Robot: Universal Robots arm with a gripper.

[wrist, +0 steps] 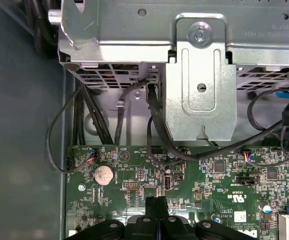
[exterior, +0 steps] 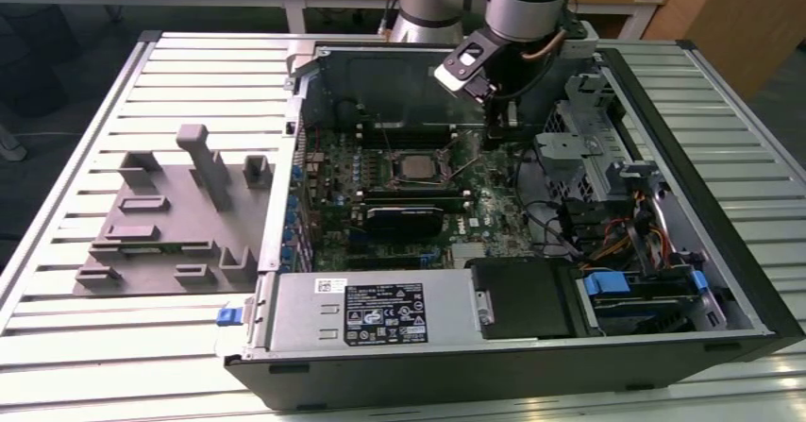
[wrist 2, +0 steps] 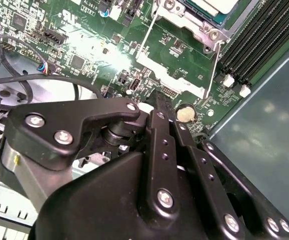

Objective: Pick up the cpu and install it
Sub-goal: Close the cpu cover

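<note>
The cpu [exterior: 413, 165], a square chip with a silvery top, lies in the socket at the middle of the green motherboard [exterior: 377, 158] inside the open computer case. Its pale corner [wrist 2: 219, 5] also shows in the second wrist view, framed by the metal socket bracket [wrist 2: 184, 70]. My gripper [exterior: 495, 141] hangs low over the board to the exterior view's right of the socket, apart from the cpu. Its black fingers [wrist: 152, 206] are pressed together with nothing between them, just above the board near a coin battery [wrist: 103, 174]. The gripper [wrist 2: 163, 101] is shut.
A grey plastic tray [exterior: 176, 224] with upright blocks lies on the slatted table at the exterior view's left. Inside the case are a metal drive cage [wrist: 199, 75], black cable bundles [wrist: 92, 120], a black block [exterior: 403, 219] and a power supply [exterior: 365, 313] at the front.
</note>
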